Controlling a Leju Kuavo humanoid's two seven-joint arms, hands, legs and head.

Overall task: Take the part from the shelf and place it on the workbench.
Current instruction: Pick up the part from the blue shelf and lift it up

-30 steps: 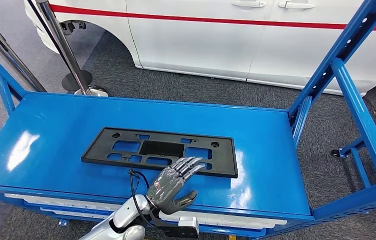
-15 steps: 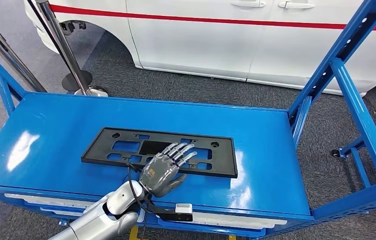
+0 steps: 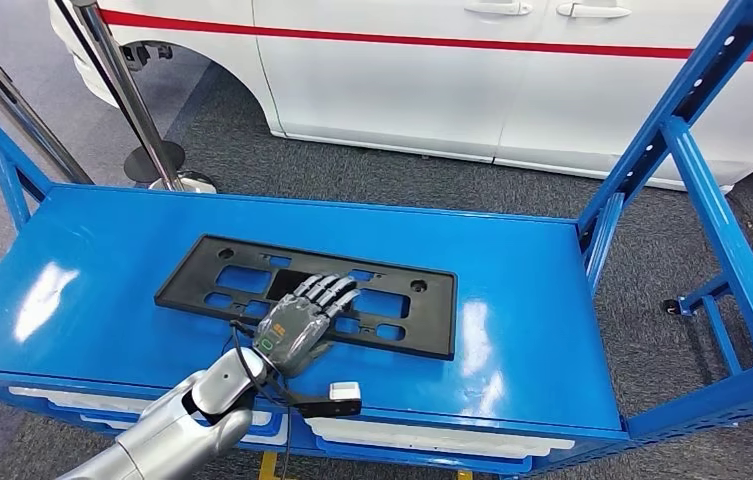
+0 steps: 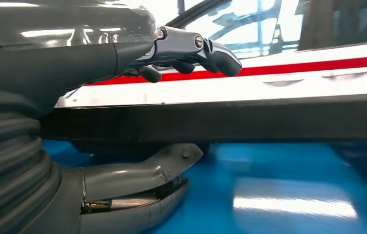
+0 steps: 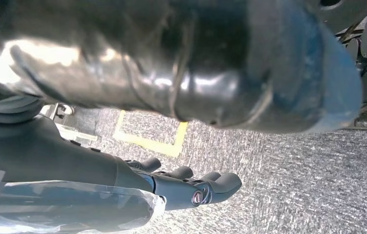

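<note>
Black part: the part [image 3: 304,295] lies flat on the shelf [image 3: 72,270], a blue metal deck, with its long side across the robot's front and its near edge close to the shelf's front lip.
Left hand: the left hand [image 3: 297,320] has its fingers [image 3: 327,291] laid over the part's near edge, and in the left wrist view the thumb [image 4: 171,158] sits under that edge; it is still open around the edge, not yet gripping the part.
Why this hold: the part is thin and flat, so I judge a thumb underneath is the only way to lift it off the deck.
Right hand: the right hand [image 5: 191,187] hangs over grey floor, fingers loosely curled, holding nothing.
Stage: the part is not yet gripped or lifted.
Risk: held at one edge, the long part may sag or twist.
</note>
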